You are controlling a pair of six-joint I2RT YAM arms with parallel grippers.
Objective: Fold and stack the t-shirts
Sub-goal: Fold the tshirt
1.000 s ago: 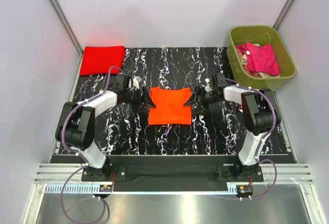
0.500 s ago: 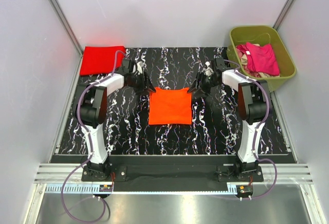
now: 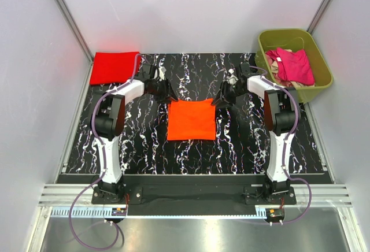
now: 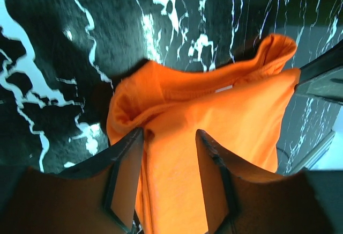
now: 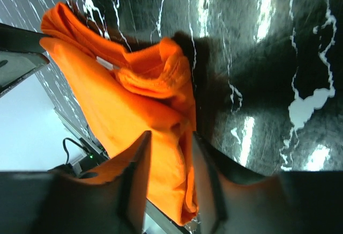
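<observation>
A folded orange t-shirt (image 3: 191,119) lies flat on the black marbled table (image 3: 144,148). My left gripper (image 3: 168,95) is at its far left corner, and my right gripper (image 3: 218,99) is at its far right corner. In the left wrist view the gripper (image 4: 169,133) has its jaws apart over the orange fabric (image 4: 236,116), whose bunched corner lies just beyond the tips. In the right wrist view the gripper (image 5: 170,135) likewise has its jaws apart over the shirt (image 5: 107,100). A folded red t-shirt (image 3: 115,67) lies at the far left.
An olive bin (image 3: 321,88) at the far right holds crumpled pink and red shirts (image 3: 293,67). Grey walls enclose the table on three sides. Both arms reach forward from their bases at the near edge.
Both grippers moved from the shirt's sides up to its far corners. The arms have stretched out, and the shirt's far edge lies as before.
</observation>
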